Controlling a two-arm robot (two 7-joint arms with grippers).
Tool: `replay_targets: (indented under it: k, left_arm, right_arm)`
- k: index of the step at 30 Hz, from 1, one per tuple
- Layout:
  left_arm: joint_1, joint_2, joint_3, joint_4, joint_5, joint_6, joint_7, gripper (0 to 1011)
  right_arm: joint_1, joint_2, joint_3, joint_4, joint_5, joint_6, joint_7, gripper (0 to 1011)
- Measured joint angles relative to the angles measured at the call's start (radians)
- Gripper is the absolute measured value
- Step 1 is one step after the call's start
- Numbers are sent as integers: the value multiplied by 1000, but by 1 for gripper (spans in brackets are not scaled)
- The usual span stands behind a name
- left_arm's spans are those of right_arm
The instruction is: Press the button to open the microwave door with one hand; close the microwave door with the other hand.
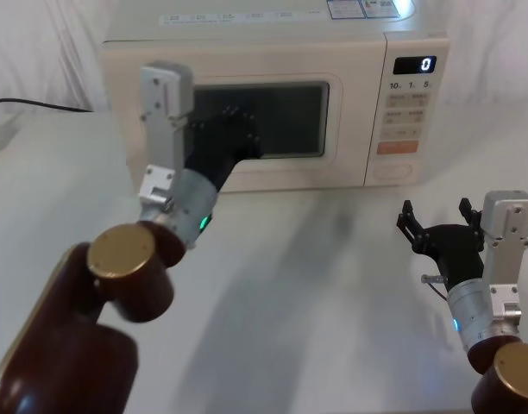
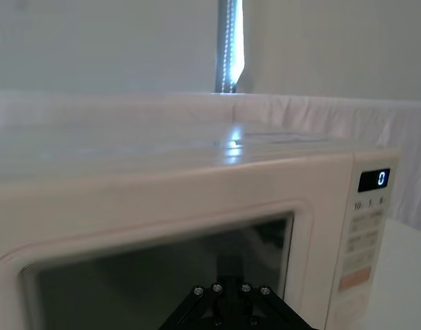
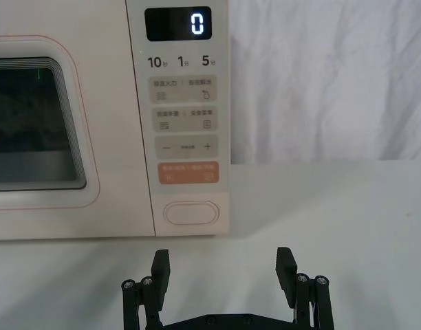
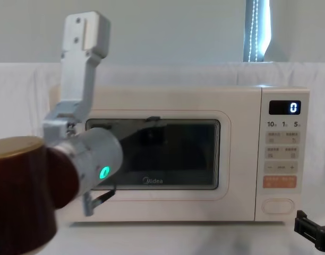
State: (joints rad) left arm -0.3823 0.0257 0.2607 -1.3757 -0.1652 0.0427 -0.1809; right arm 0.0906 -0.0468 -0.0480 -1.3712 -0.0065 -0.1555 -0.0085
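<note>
head view: right black two-finger tool (image 1: 436,220) spread wide, empty, near cream boxy microwave (image 1: 247,43); wide cream oblong button (image 3: 191,213) low on panel, stiff, wants fingertip push; left tool grip unclear.

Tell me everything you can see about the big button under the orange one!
The button is a cream, rounded oblong, plain and unmarked, looking like smooth plastic. It sits lowest on the microwave's control strip, just under the orange key, and is slightly narrower than the keys above. Nothing touches it. The right claw hangs open in front of it, apart.
</note>
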Motion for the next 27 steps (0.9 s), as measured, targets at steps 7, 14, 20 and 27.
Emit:
replay_targets:
  k: [7, 14, 20, 27]
  left_arm:
    - [96, 43, -25, -101, -18, 28, 8, 0]
    - [189, 71, -56, -188, -34, 42, 27, 0]
    - [261, 84, -84, -242, -48, 53, 46, 0]
    - [332, 96, -114, -285, -60, 60, 61, 0]
  right_arm:
    - [0, 0, 0, 0, 0, 0, 0, 1000]
    - [0, 0, 0, 0, 0, 0, 0, 1000]
    - [0, 0, 0, 0, 0, 0, 0, 1000]
    - [0, 0, 0, 0, 0, 0, 0, 1000]
